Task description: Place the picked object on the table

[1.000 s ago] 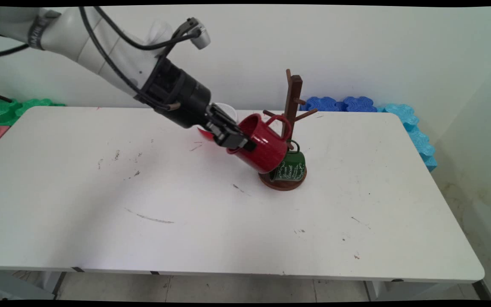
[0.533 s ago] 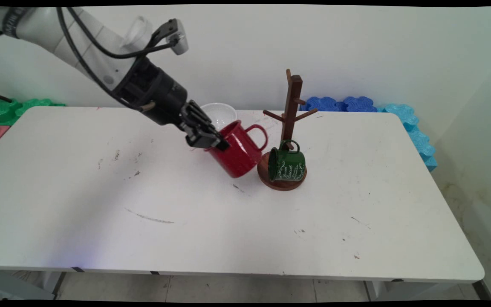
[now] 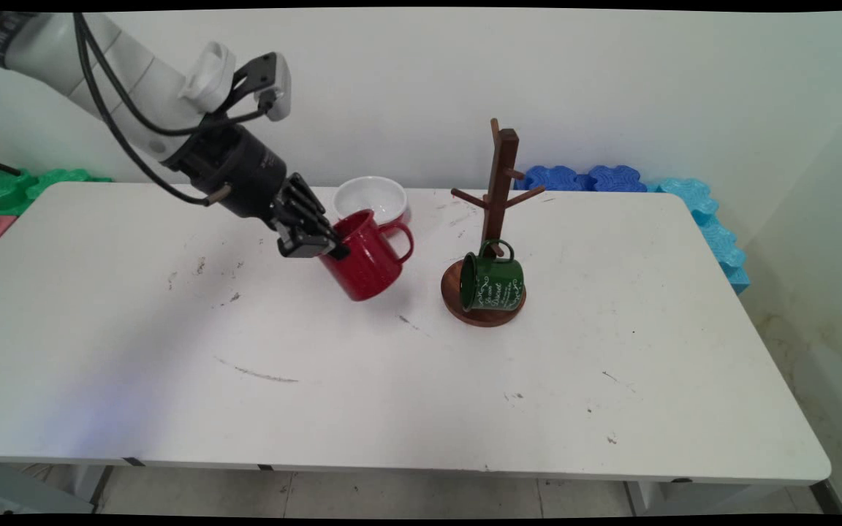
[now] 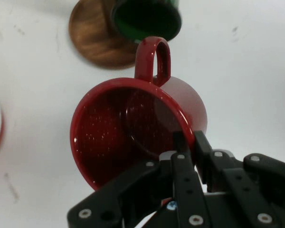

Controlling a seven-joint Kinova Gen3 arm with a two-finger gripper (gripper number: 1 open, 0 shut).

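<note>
Currently pinched by its rim in the gripper (image 3: 316,245): red mug (image 3: 366,256), tilted, mouth turned up toward the arm, handle pointing toward the mug tree (image 3: 501,183). Held clear of the tabletop (image 3: 392,409), over its far half, about midway between the left and right edges. Closed down to the thickness of the mug wall, one finger inside the mouth and the other outside, as seen in the hand view.

Just behind the mug, near the far edge: white bowl (image 3: 370,196), upright, apart from it. To the right, near but not touching: the tree on its round wooden base (image 3: 481,315), with a green mug (image 3: 492,281) seemingly hooked by the handle on a low peg, body down against the base. Upper pegs bare.

As for progress, judged from the layout: red mug neither on a peg nor set down; green one seated at the tree.

Writing: white lettering on the green mug's side, too small to read. Nothing legible on the red mug.

Beyond the far edge: blue foam tiles (image 3: 585,177) at the right, green foam tiles (image 3: 26,186) at the left.
</note>
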